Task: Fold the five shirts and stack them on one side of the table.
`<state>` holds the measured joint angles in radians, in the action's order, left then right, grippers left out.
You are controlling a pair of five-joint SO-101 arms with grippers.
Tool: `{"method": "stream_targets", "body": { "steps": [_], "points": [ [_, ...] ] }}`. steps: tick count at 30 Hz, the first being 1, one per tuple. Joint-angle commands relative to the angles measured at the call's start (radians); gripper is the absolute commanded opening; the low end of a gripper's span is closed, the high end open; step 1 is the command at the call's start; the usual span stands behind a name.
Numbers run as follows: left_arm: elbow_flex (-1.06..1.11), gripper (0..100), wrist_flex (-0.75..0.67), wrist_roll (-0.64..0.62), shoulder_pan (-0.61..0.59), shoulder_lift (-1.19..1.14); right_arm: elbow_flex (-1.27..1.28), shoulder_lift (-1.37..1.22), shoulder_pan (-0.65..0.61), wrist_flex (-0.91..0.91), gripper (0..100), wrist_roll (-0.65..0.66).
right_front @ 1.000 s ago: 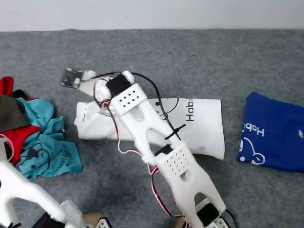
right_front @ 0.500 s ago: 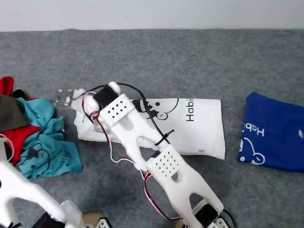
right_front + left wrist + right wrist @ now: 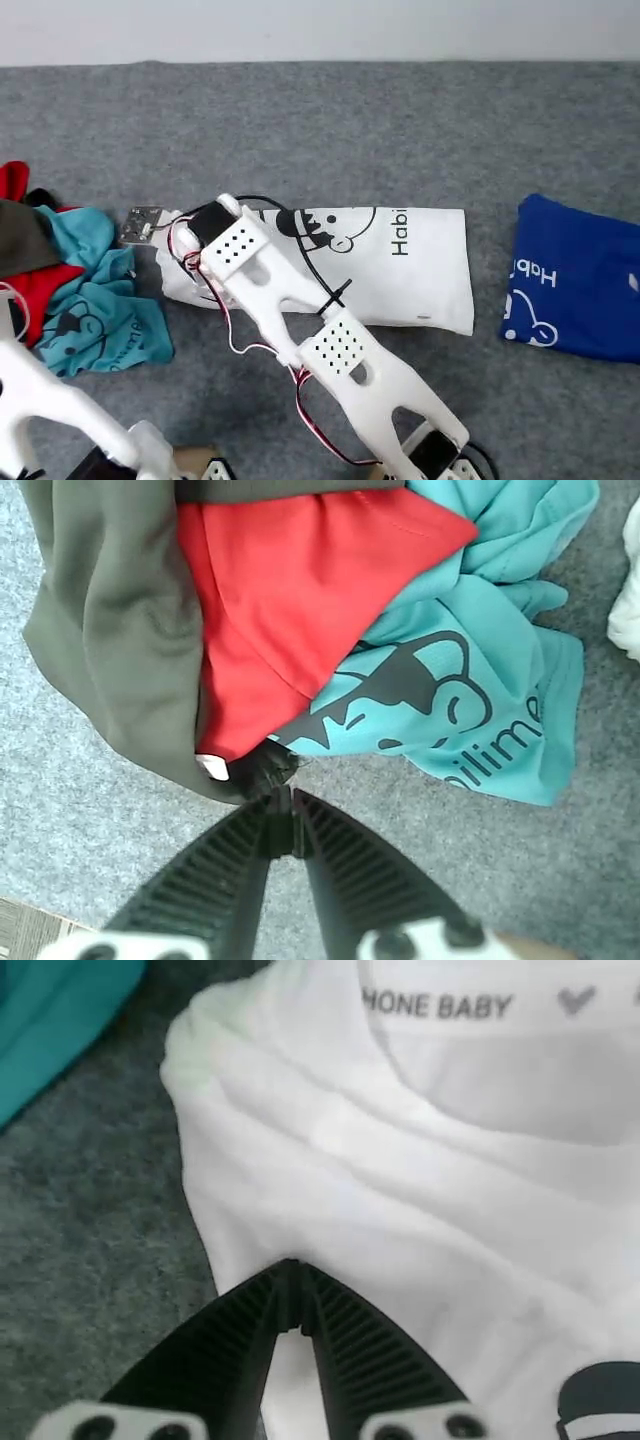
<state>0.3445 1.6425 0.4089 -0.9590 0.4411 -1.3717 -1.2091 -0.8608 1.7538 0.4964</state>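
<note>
- High view: white shirt [image 3: 410, 265] lies folded flat in the middle of the table [image 3: 330, 120], print facing up.
- Blue shirt [image 3: 575, 280] is folded too. It sits well apart from the white one, by the picture's right edge, with nothing on it.
- Teal shirt [image 3: 95, 305], red shirt [image 3: 30, 285] and olive shirt [image 3: 20, 235] are heaped unfolded at the left edge, near the white shirt's left end but not touching it.
- Right arm [image 3: 330, 345] runs from the near edge diagonally up to the white shirt's left end, with the wrist over that end. The arm covers the fingers in this view.
- Right wrist view fills that in: right gripper [image 3: 290, 1272] is pinched narrow, tips meeting and pointing down onto rumpled white cloth just off the collar. Cannot tell whether any cloth is nipped between them.
- The same view catches a teal corner just beside the white shirt, with a strip of grey table between them.
- Left arm [image 3: 45, 395] sits low at the near-left corner, partly cut off by the frame.
- Left wrist view: left gripper [image 3: 281, 805] is also closed tip to tip, at the heap's edge in the picture, with a small dark tuft of cloth by its tips. Cannot tell whether the tuft is held.
- Left wrist view shows the layering that the high view blurs. Olive wraps along one side of the red, and a red corner lies over the teal, whose black print faces up.
</note>
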Motion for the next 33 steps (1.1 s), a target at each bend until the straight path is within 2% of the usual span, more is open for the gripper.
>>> {"method": "stream_targets", "body": {
  "steps": [1, 6, 15, 17, 20, 24, 27, 33],
  "points": [
    [-0.007, 0, -0.02, -0.006, 0.008, 0.025, -0.046, 0.148, 0.067, 0.045, 0.9, -0.023],
    [-0.008, 0, -0.02, -0.006, 0.009, 0.029, 0.046, 0.282, 0.182, 0.047, 0.9, -0.109],
    [-0.01, 0, 0.002, -0.006, 0.009, 0.032, 0.609, 0.693, 0.42, 0.044, 1.4, -0.305],
    [-0.027, 0, 0.041, -0.006, 0.009, 0.032, 0.72, 0.774, 0.479, 0.044, 5.3, -0.334],
    [-0.071, 0, 0.103, -0.006, 0.023, 0.032, 0.852, 0.862, 0.573, 0.042, 16.8, -0.391],
    [-0.091, 0, 0.114, -0.008, 0.04, 0.041, 0.919, 0.862, 0.674, 0.039, 24.8, -0.493],
    [-0.088, 1, 0.114, -0.008, 0.049, 0.084, 0.919, 0.814, 0.713, 0.005, 25.4, -0.497],
    [-0.085, 1, 0.112, -0.008, 0.149, 0.183, 0.919, 0.677, 0.791, -0.094, 25.4, -0.525]
  ]
}}
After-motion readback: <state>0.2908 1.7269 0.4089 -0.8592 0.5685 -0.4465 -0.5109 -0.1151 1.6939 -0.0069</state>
